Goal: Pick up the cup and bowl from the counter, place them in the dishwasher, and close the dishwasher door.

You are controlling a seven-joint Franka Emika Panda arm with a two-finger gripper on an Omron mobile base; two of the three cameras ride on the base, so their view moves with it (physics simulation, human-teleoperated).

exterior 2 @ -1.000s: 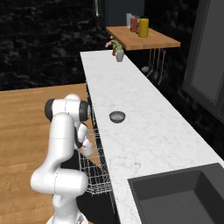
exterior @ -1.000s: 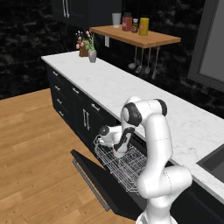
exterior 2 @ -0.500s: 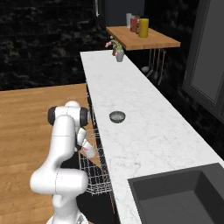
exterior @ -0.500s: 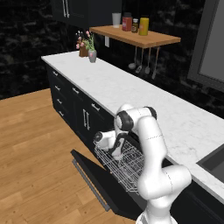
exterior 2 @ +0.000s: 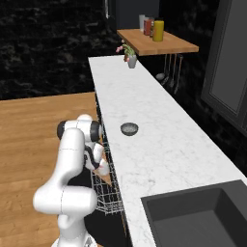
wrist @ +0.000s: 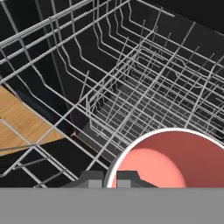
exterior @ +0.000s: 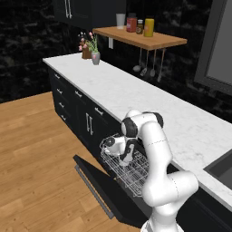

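Note:
My gripper is shut on the rim of the cup, whose red inside shows at the lower right of the hand view. The white wire rack of the dishwasher lies just below the cup. From the left base view the gripper hangs low over the pulled-out rack, above the lowered dishwasher door. In the right base view the cup sits at the hand beside the counter edge. The grey bowl stands on the white counter, apart from the arm.
A potted plant stands at the counter's far end. A wooden shelf with jars hangs above it, with utensils dangling below. A dark sink lies at the near right. Wood floor spreads to the left.
The arm has folded lower and the hand with the cup has sunk a little toward the rack. The bowl has not moved.

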